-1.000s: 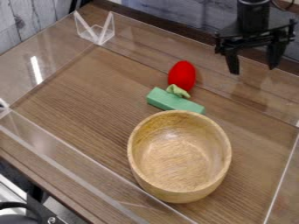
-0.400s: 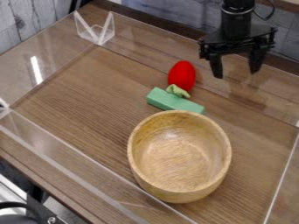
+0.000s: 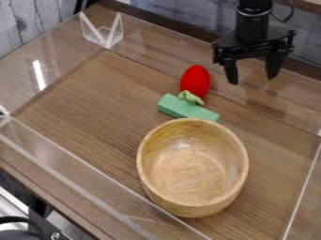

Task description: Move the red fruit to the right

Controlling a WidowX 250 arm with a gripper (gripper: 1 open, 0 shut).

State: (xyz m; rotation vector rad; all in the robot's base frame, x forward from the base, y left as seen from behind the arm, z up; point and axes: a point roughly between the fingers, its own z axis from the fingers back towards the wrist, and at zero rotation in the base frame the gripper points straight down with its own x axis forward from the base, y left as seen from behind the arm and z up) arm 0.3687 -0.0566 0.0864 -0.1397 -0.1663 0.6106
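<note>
The arm above the pincer (image 3: 253,72) gets chopped off by the top edge, so you only see the black wrist. The desk (image 3: 113,94) runs out of frame on the left and at the near corners, and the clear wall (image 3: 75,164) around it is cut at the bottom and right too. The red fruit (image 3: 196,79) hides its own underside, so can't tell whether it touches the green block (image 3: 189,108). Bottom left corner there's dark stuff, too blurry to identify.
</note>
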